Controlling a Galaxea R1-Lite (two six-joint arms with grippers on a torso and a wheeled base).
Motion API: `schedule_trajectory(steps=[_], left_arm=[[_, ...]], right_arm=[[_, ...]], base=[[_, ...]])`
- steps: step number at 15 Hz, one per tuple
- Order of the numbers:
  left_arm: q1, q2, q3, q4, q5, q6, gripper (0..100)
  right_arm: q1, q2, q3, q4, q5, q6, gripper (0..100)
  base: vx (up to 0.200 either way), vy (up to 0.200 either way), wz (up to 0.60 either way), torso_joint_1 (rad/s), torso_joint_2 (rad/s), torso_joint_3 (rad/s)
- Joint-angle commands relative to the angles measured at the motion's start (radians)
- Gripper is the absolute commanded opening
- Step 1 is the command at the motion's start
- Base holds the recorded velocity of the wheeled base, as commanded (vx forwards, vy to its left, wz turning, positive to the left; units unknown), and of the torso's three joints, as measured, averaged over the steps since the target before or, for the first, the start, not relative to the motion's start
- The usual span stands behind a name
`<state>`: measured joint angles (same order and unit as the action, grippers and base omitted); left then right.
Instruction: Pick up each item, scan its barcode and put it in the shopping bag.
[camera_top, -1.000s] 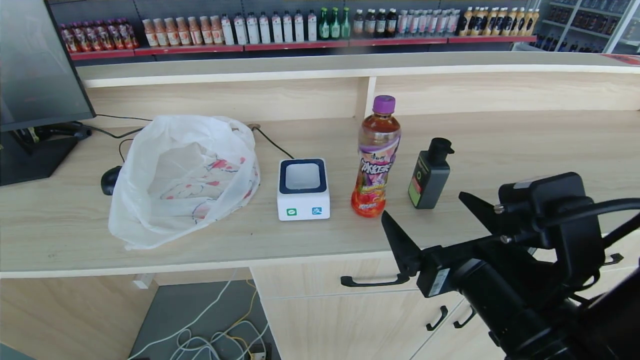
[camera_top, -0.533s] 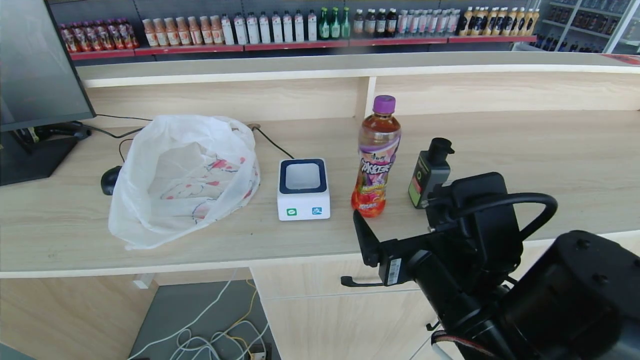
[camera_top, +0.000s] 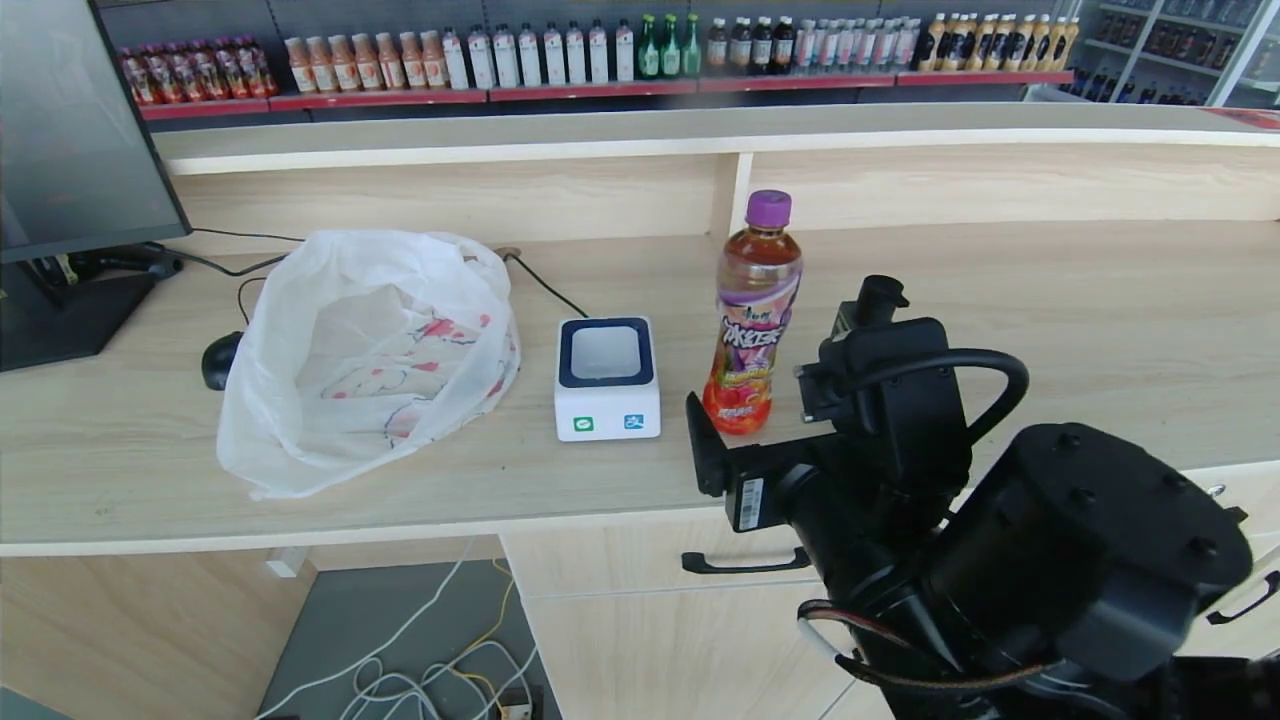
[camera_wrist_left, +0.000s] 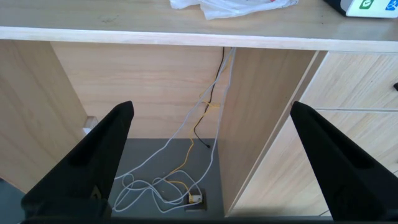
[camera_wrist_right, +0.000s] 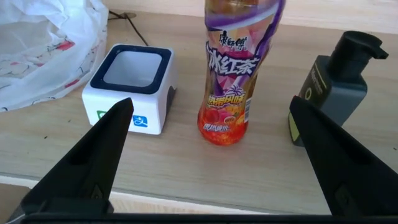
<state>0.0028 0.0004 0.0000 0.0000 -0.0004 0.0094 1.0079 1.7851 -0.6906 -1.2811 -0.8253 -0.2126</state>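
Orange drink bottle (camera_top: 752, 310), one only, stands upright, purple cap up, near the counter's (camera_top: 1050, 300) front edge, between one white scanner (camera_top: 607, 378) and one dark pump bottle (camera_top: 876, 295); one shopping bag (camera_top: 365, 350) lies toward the left end. In the right wrist view the right gripper (camera_wrist_right: 211, 111) is spread wide, the bottle ahead of its gap, untouched. In the left wrist view the left gripper (camera_wrist_left: 211, 107), also spread, is just off the counter's front edge.

Shows purple-capped drink bottle (camera_top: 752, 310) upright near the tabletop's (camera_top: 1050, 300) front edge, dark pump bottle (camera_wrist_right: 333, 93) beside it rightward, white scanner (camera_top: 606, 377) and open shopping bag (camera_top: 365, 350) leftward.
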Motion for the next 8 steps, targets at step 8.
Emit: schedule_trajectory(steps=[8], left_arm=[[0.0, 0.0, 0.0, 0.0, -0.001, 0.0, 100]], right_arm=[[-0.132, 0.05, -0.075, -0.018, 0.097, 0.03, 100]], base=[[0.0, 0.0, 0.0, 0.0, 0.0, 0.0]])
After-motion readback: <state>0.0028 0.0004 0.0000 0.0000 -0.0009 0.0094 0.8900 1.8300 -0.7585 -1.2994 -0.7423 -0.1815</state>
